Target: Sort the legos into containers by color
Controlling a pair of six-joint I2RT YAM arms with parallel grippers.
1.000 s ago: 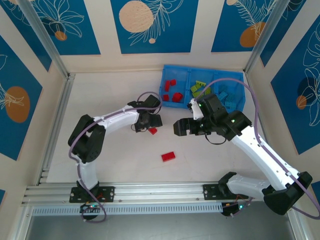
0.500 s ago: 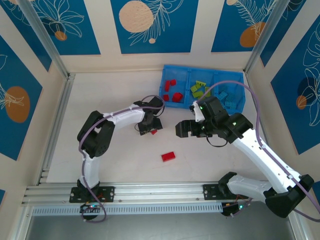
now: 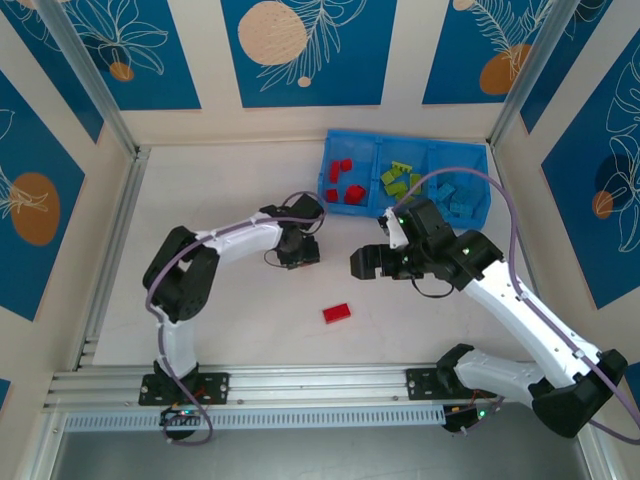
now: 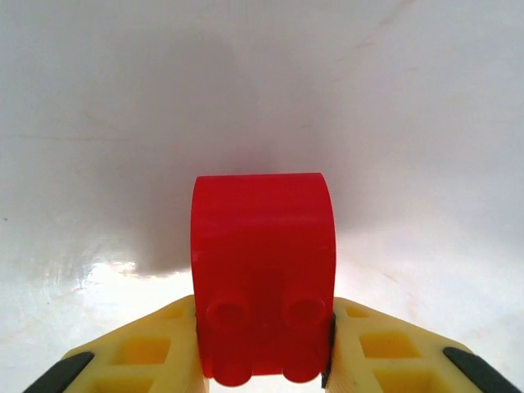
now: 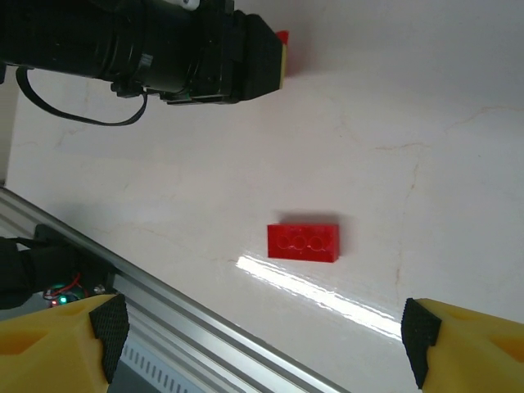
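Bright, sharp frames; glare streaks the table (image 5: 327, 299).

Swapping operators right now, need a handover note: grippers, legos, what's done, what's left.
Left gripper: shut on a red lego, down near the table, short of the bin.
Right gripper: open, empty, near the loose red lego.
Bin, seen from the top camera: reds in the left compartment, greens in the middle, light blues on the right.
Done: nearly all sorted.
Left: drop the held red with the reds, then fetch the loose one.
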